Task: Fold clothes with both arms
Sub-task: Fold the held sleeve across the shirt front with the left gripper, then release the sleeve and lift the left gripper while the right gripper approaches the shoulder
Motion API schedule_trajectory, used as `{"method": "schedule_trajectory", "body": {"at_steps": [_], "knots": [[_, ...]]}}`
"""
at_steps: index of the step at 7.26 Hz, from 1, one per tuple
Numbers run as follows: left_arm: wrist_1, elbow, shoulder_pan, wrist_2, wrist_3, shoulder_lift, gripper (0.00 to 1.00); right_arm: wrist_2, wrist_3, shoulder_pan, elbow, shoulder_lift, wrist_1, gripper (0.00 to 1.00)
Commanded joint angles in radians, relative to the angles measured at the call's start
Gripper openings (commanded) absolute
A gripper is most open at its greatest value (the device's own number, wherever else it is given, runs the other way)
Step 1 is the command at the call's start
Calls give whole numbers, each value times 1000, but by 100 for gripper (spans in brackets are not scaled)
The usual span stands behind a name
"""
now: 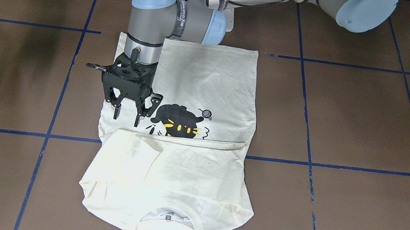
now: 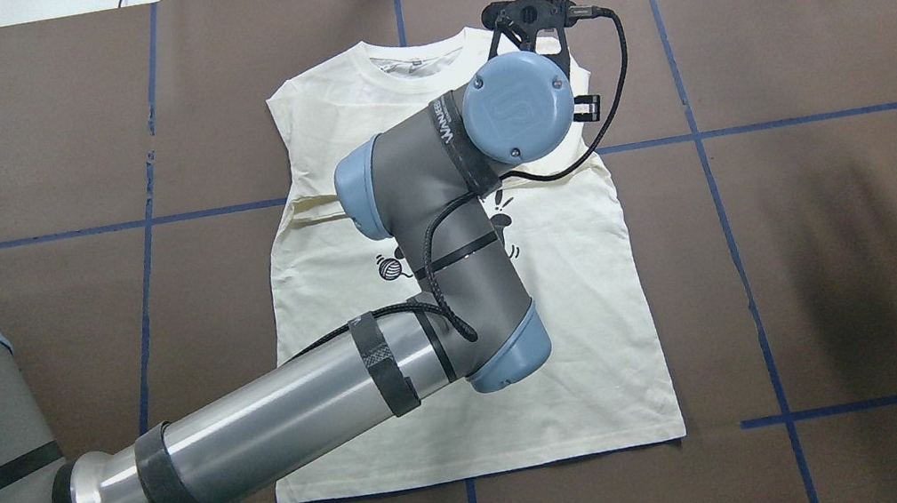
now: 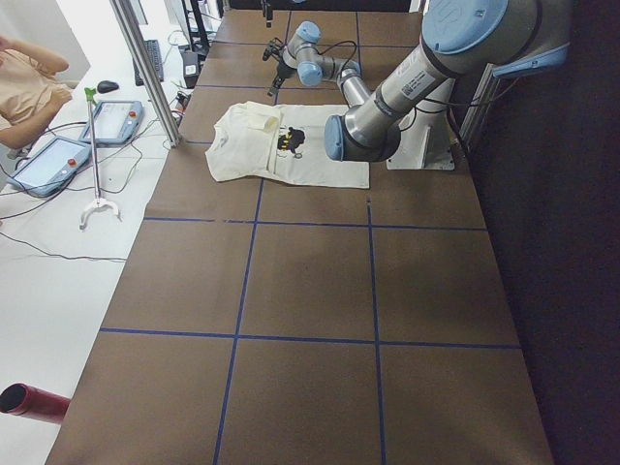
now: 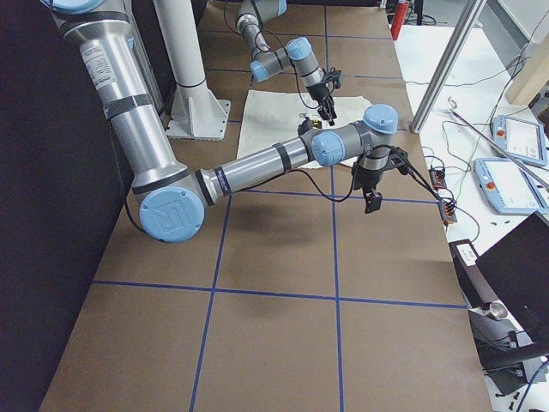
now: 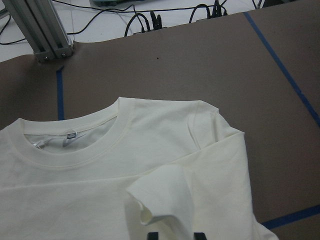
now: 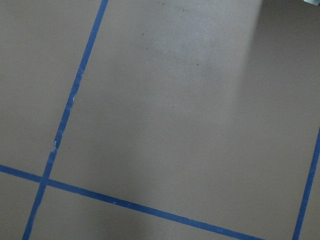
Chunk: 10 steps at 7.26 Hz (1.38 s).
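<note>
The T-shirt [image 1: 210, 75] is soft matt cloth, the table cover [image 1: 368, 122] matt and smooth, the left arm [image 2: 260, 425] shiny metal.

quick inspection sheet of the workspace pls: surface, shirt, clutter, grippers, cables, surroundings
surface: brown table cover with a blue tape grid, lying flat.
job's things: T-shirt lies print up, collar away from the robot; sleeves folded in over the chest, partly covering the cat print.
clutter: nothing seen.
grippers: left gripper open and empty, above the shirt near one side edge; right gripper above bare table, off the shirt, open or shut unclear.
cables: black cable loops from the left arm to its gripper; loose cables beyond the far table edge.
surroundings: pendants beside the table, a metal post, part of a person.
</note>
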Motion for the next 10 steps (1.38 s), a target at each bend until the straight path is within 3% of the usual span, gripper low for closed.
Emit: {"method": "schedule_trajectory", "body": {"at_steps": [1, 3, 5, 7, 10], "knots": [[-40, -29, -4, -117, 54, 17, 100, 2, 5, -2, 14, 5, 0, 100], [64, -62, -105, -241, 157, 30, 100, 2, 74, -46, 26, 13, 52, 100], [119, -267, -211, -332, 346, 229, 100, -20, 403, -182, 9, 54, 220, 100], [133, -341, -344, -418, 576, 367, 100, -122, 512, -294, -6, 140, 203, 100], [121, -337, -487, -455, 854, 461, 100, -311, 564, -442, -72, 383, -38, 98]]}}
